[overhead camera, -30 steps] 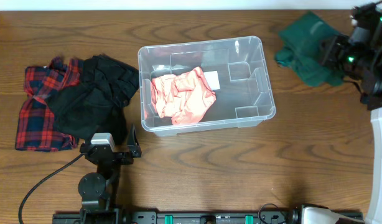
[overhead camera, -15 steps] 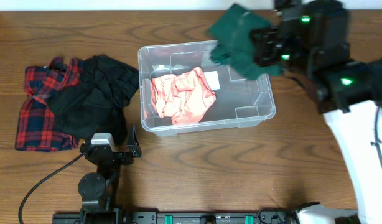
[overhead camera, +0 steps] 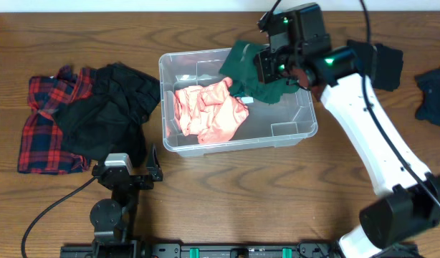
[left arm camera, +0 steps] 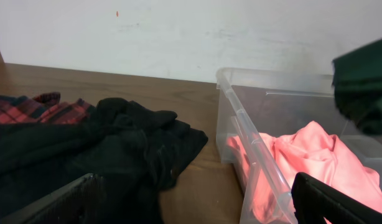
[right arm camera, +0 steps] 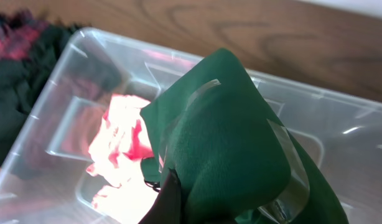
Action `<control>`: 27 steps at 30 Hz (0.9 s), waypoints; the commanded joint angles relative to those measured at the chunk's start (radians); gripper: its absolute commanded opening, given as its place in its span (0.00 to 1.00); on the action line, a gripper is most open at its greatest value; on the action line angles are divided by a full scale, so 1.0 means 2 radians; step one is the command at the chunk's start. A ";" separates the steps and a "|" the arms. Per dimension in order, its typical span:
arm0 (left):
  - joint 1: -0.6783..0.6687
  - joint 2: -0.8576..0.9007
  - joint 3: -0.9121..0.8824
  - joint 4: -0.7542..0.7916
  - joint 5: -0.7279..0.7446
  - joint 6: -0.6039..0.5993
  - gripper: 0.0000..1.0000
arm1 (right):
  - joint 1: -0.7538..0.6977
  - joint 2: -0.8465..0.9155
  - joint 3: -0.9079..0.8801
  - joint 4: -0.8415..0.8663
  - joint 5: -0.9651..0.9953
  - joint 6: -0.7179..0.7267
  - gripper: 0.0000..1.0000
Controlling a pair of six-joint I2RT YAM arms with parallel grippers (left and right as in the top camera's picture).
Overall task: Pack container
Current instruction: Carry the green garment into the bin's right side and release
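The clear plastic container [overhead camera: 277, 132] stands mid-table with a pink garment [overhead camera: 209, 107] in its left half. My right gripper [overhead camera: 266, 68] is shut on a dark green garment [overhead camera: 252, 75] and holds it over the container's far middle; in the right wrist view the green garment [right arm camera: 231, 143] hangs above the container [right arm camera: 73, 56] and the pink garment [right arm camera: 119, 134]. My left gripper [overhead camera: 127, 175] is open and empty near the front edge, left of the container. In the left wrist view the container [left arm camera: 259, 149], the pink garment [left arm camera: 309, 158] and the green garment [left arm camera: 365, 84] show at right.
A black garment [overhead camera: 109, 107] lies on a red plaid shirt [overhead camera: 44, 125] at the left; both show in the left wrist view, black garment [left arm camera: 110, 149], plaid shirt [left arm camera: 29, 109]. More dark clothes [overhead camera: 431, 93] lie at the far right, and another [overhead camera: 385, 64] behind the right arm.
My right arm has carried the green garment from the far right corner leftward to over the container. The left arm has not moved.
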 commanded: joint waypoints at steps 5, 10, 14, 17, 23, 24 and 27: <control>0.003 -0.001 -0.009 -0.017 0.006 0.008 0.98 | 0.002 0.041 0.013 0.003 -0.012 -0.046 0.11; 0.002 -0.001 -0.009 -0.017 0.006 0.008 0.98 | -0.010 0.049 0.013 0.000 0.018 -0.048 0.78; 0.003 -0.001 -0.009 -0.017 0.006 0.008 0.98 | -0.021 0.044 0.013 0.000 0.012 -0.048 0.73; 0.003 -0.001 -0.009 -0.017 0.006 0.008 0.98 | -0.022 0.038 0.013 -0.003 0.008 -0.040 0.70; 0.003 -0.001 -0.009 -0.017 0.006 0.008 0.98 | -0.009 0.038 0.013 -0.002 0.013 -0.037 0.56; 0.002 -0.001 -0.009 -0.017 0.006 0.008 0.98 | -0.005 0.039 0.013 0.001 0.021 -0.037 0.49; 0.003 -0.001 -0.009 -0.017 0.006 0.008 0.98 | 0.006 0.047 0.013 0.014 0.047 -0.032 0.19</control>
